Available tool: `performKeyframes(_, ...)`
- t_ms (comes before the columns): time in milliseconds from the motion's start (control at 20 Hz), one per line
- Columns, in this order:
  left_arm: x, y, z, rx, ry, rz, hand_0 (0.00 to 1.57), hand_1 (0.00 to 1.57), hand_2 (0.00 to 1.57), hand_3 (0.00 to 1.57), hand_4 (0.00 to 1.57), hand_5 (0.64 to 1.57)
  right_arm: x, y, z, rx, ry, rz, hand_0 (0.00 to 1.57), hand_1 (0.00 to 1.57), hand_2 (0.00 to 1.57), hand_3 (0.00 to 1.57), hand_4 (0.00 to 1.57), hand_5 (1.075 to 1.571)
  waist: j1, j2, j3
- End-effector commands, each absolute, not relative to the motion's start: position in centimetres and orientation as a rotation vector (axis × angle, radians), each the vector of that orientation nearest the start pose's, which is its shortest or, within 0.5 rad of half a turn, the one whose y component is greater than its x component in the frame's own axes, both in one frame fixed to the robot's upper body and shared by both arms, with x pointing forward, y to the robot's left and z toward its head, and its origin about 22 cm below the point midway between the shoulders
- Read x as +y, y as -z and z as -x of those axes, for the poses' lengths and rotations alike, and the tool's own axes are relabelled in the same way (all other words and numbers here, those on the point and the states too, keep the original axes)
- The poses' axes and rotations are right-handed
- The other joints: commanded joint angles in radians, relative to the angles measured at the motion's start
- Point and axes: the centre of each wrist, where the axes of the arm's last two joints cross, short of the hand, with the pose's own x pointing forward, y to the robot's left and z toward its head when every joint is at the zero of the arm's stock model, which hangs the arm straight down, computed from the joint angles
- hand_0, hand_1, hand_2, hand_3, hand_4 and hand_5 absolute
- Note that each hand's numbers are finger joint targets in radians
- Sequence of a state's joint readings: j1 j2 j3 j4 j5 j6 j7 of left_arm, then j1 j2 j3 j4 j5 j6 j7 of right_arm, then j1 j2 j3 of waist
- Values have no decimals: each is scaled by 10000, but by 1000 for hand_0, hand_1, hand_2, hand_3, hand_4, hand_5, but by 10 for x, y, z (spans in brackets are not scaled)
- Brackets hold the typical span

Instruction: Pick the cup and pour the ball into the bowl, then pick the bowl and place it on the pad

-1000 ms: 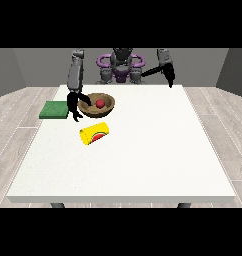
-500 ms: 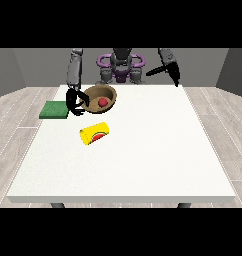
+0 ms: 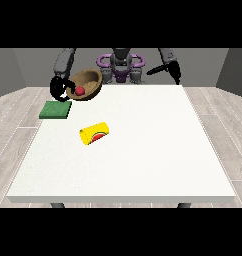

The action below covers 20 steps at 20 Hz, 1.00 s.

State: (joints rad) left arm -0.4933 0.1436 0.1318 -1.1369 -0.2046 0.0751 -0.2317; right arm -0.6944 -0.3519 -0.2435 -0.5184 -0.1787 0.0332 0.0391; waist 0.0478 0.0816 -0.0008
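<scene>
Brown wooden bowl [image 3: 86, 83] is off the table, tilted so that its opening faces the camera, and a small red ball [image 3: 80, 91] sits low inside it against the lower wall. The black hand at the view's left [image 3: 59, 88] is at the bowl's left rim, its fingers curled round that edge as far as the small view lets me judge. Bowl and hand hang above the far left corner of the large white table [image 3: 143, 150], just above and to the right of the flat green square pad [image 3: 55, 109], which lies on the table near its left edge; the bowl does not touch the pad.

Nearer the camera, well apart from the pad and the bowl, a yellow cylindrical cup with a red and green watermelon print [image 3: 94, 133] lies on its side on the table, its printed end turned towards the camera and to the right.

At the far right corner, the black hand at the view's right [image 3: 158, 69] is raised above the table and holds nothing; its fingers are spread wide apart, one part pointing towards the robot's purple and grey torso [image 3: 121, 65] and the other down towards the table.
</scene>
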Motion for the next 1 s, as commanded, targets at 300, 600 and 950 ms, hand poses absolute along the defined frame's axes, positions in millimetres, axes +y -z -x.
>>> performKeyframes(300, 236, -61, -359, -19923, 2635, -2787, 0, 0, 0, 0, 0, 1566, -436, -57, -363, -13690, 2994, 921, 1571, 1571, 1571, 1571, 1062, 1562, 251, 1726, 15)
performKeyframes(600, 225, -41, -357, -20114, 2486, -3335, 0, 0, 0, 0, 0, 1565, -454, -75, -360, -14014, 2755, 427, 1571, 1571, 1571, 1571, 1062, 1562, -149, 1982, 11)
performKeyframes(950, 188, -105, -356, -22267, 2708, -3457, 0, 0, 0, 0, 0, 1565, -507, -100, -332, -15971, 2927, 1473, 1571, 1571, 1571, 1192, 1008, 1567, 315, 4143, 39)
